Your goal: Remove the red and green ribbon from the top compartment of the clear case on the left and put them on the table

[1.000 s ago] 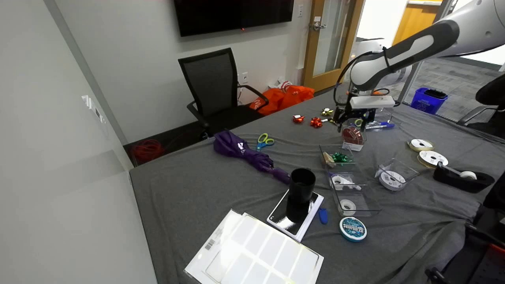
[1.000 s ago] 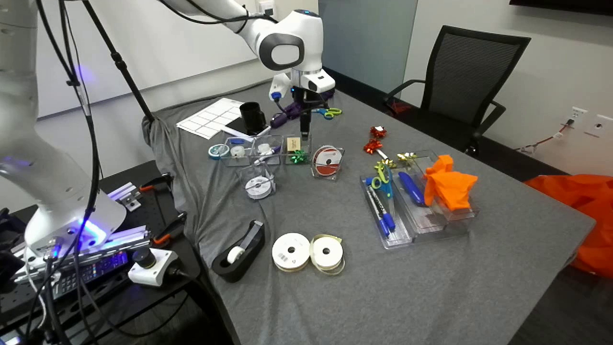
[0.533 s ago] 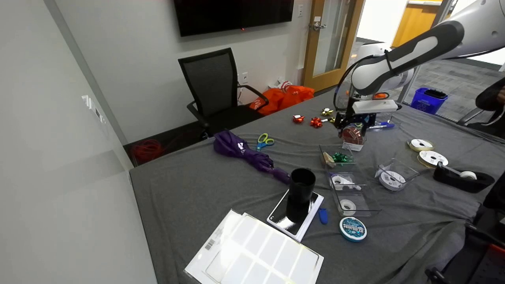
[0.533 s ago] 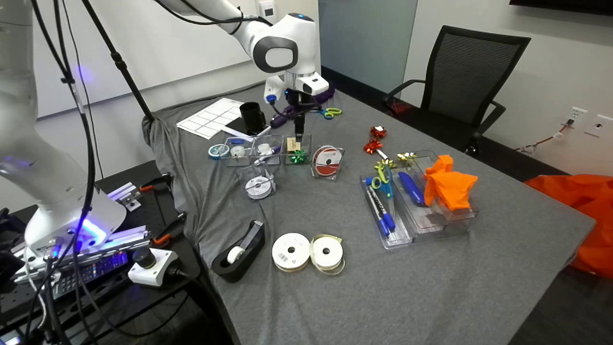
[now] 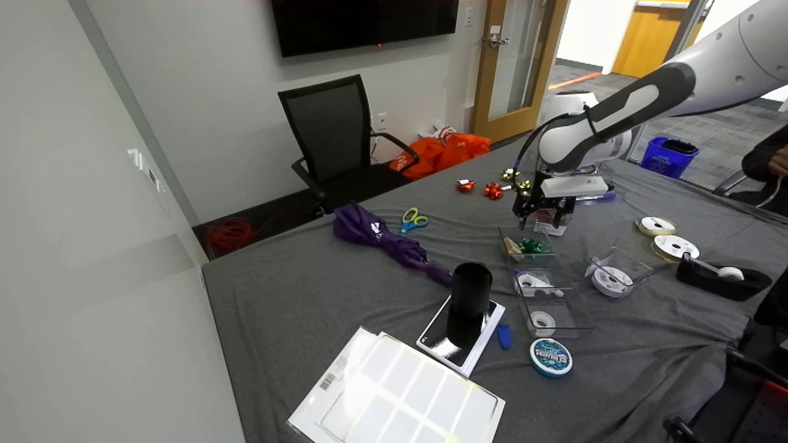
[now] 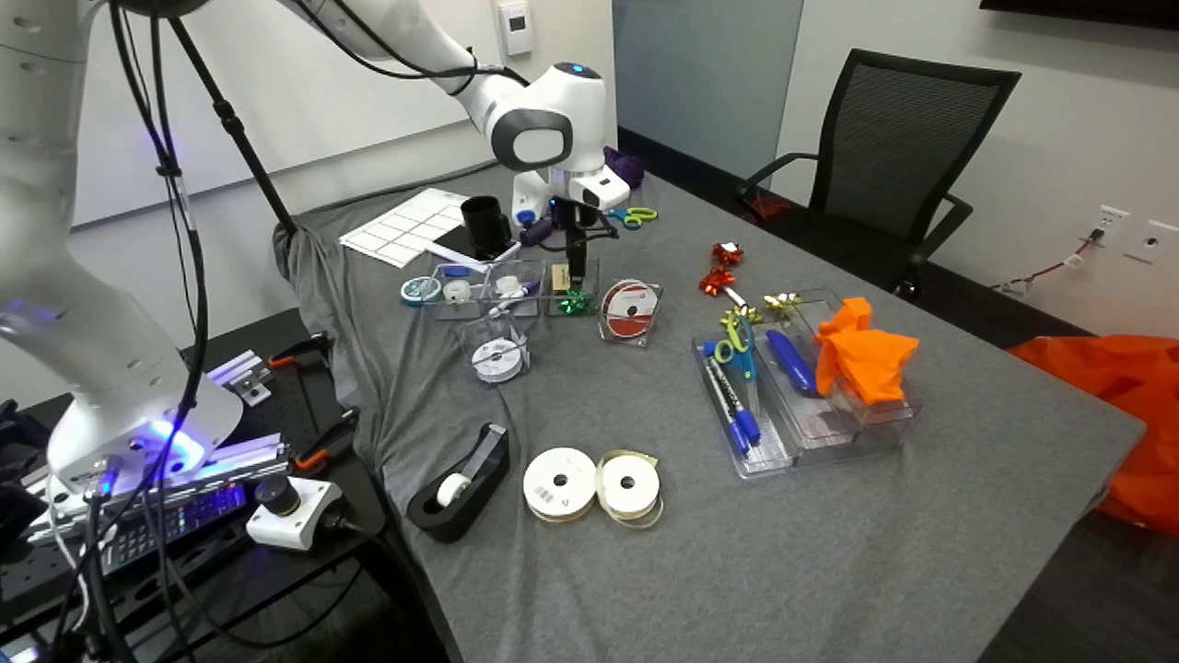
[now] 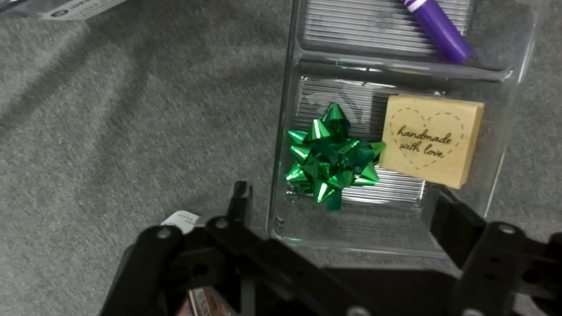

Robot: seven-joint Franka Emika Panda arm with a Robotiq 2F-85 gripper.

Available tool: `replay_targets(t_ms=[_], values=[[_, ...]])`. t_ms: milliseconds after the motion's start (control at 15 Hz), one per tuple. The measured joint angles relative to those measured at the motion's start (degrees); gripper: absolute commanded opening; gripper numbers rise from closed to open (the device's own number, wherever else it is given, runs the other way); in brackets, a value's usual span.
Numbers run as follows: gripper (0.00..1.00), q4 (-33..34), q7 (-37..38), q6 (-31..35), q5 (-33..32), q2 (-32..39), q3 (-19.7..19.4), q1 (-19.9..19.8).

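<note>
Gripper [image 7: 342, 199] spread wide, hanging by end of case [image 7: 369, 224]. Wrist view: green bow [image 7: 333, 162] inside end compartment, twelve o'clock from gripper; block [image 7: 430, 140] just beside bow toward three; purple stick [image 7: 439, 30] in next compartment, toward one. In an exterior view: two red bows [image 5: 493, 191] on table [image 5: 308, 277], eleven o'clock from case.

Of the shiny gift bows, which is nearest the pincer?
The green bow beside the tan block in the clear case. It's the only bow in the wrist view; the red bows and gold bows lie farther from the pincer.
</note>
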Motion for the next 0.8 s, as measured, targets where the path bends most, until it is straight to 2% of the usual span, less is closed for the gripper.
replay_targets(t_ms=[67,733,800], values=[[0.74,0.1,-0.4,0.8,0.9,0.7,0.2,-0.1],[0.03,2.0,-1.2,2.0,3.8,2.3,0.7,-0.3],[0.0,2.0,-1.1,2.0,3.8,2.3,0.7,-0.3]])
